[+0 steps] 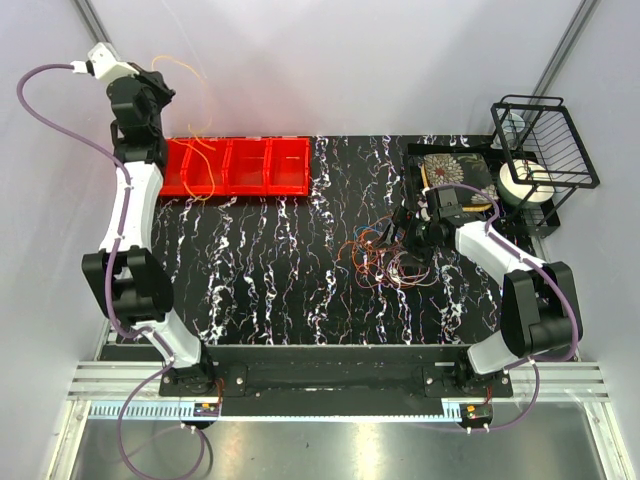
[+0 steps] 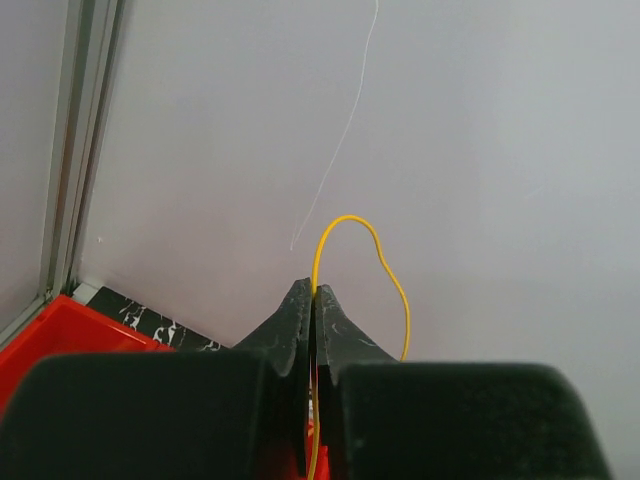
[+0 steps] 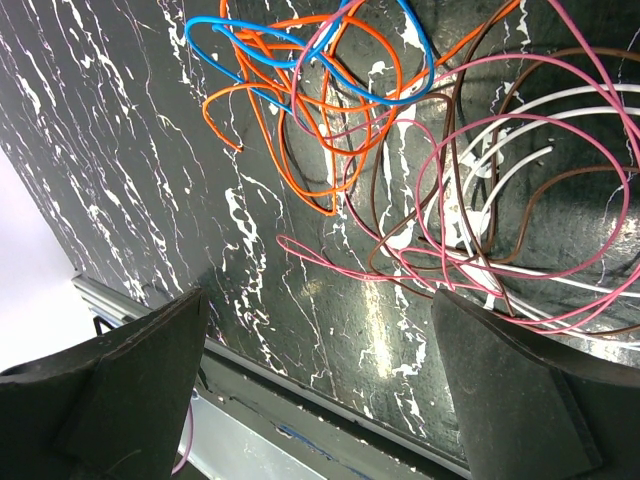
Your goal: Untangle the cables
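A tangle of thin cables (image 1: 385,255) lies on the black marbled table right of centre. In the right wrist view it shows orange (image 3: 300,120), blue (image 3: 300,45), pink (image 3: 450,250), brown and white loops. My right gripper (image 1: 412,238) hangs open over that tangle, its fingers (image 3: 120,390) wide apart and empty. My left gripper (image 1: 160,85) is raised at the far left above the red bin, shut on a yellow cable (image 2: 345,240) that loops up from the fingertips; the loop also shows in the top view (image 1: 185,75).
A red compartmented bin (image 1: 235,165) sits at the far left of the table. A patterned black tray (image 1: 455,175), a wire basket (image 1: 545,140) and a white roll (image 1: 525,182) stand at the far right. Grey walls close the back and sides.
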Tool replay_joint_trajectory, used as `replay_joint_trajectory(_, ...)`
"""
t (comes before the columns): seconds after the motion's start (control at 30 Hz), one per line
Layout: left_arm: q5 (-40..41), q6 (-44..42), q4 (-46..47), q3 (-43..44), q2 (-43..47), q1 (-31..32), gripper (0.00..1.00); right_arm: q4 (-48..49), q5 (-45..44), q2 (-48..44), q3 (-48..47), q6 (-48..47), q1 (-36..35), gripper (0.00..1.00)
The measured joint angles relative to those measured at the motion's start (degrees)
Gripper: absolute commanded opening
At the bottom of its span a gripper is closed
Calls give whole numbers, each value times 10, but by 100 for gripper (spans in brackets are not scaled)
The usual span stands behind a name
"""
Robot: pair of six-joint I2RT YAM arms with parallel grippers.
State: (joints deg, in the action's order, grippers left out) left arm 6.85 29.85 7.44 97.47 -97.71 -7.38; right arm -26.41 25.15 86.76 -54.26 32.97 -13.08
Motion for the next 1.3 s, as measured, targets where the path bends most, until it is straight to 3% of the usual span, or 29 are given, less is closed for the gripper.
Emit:
replay_joint_trajectory(0.37,-1,-3,-17,62,-72,0,0,0,0,5,0,-2,0,98)
replay_joint_trajectory(1.3,-2,-13,-8,61,-79,0,0,0,0,31,0,-2,-1,98)
